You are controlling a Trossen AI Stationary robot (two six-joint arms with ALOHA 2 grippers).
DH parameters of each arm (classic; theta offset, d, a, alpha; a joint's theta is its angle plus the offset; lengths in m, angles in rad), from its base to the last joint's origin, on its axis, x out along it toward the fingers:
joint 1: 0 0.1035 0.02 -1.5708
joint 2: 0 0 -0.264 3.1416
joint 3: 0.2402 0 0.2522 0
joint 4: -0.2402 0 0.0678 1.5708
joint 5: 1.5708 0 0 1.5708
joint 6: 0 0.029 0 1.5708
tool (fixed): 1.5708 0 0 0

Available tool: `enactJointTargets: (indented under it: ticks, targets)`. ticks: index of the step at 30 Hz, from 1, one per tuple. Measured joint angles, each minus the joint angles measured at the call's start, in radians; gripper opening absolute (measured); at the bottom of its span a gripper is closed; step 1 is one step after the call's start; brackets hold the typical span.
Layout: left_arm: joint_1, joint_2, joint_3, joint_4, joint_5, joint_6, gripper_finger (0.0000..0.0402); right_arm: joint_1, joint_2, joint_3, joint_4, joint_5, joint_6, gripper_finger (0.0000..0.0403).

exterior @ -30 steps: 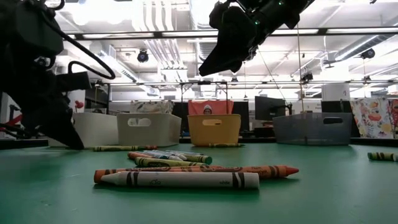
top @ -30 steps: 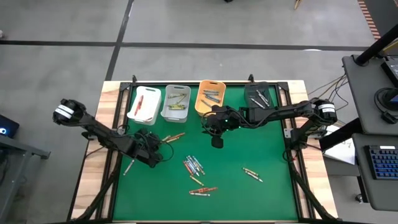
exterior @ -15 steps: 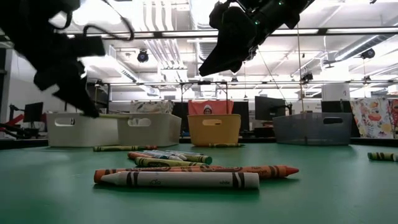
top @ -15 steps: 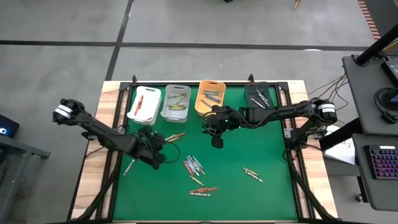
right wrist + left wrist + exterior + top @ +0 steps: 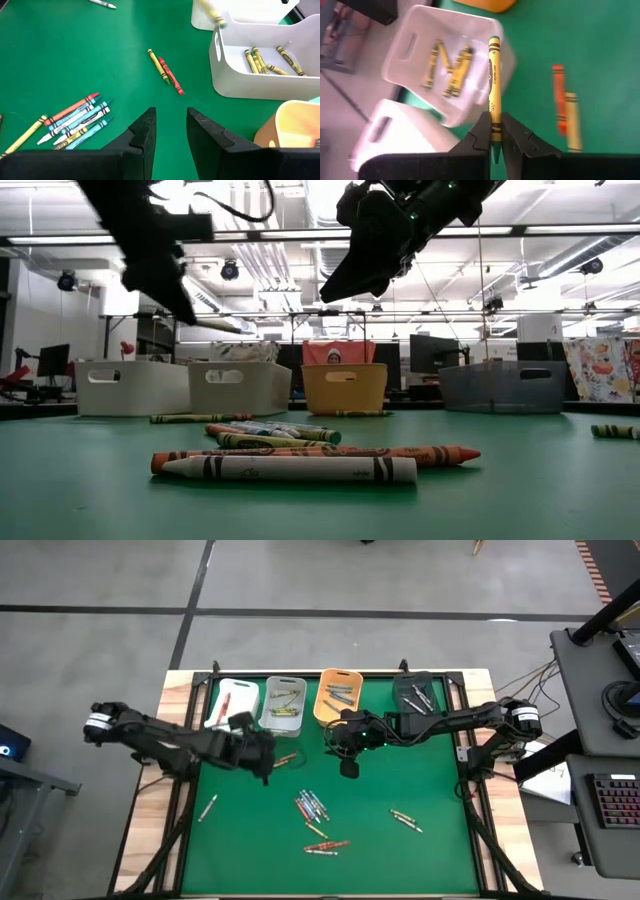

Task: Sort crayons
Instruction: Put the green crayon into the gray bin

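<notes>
Hanging just short of the grey bin (image 5: 440, 75) of yellows, a yellow crayon (image 5: 493, 95) is pinched by the left gripper (image 5: 494, 131); released early, it could be dropped on the mat. The right gripper (image 5: 170, 131) is held empty, fingers apart.

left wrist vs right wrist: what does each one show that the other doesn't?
Left wrist only: the left gripper shut on a yellow paper-wrapped crayon, and the corner of the orange plastic bin.
Right wrist only: the open right gripper over bare green mat, and a loose cluster of blue, red and yellow crayons.
Both: the grey plastic bin holding yellow crayons, plus the red and yellow crayon pair lying beside it.
</notes>
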Motion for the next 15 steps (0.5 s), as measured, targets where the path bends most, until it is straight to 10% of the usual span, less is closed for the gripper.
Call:
enactJointTargets:
  ticks: [15]
  targets:
    - [0.627,0.047,0.085,0.145,0.450,0.485,0.0000,0.000,0.000,0.000,-0.001,0.000,0.016,0.0095]
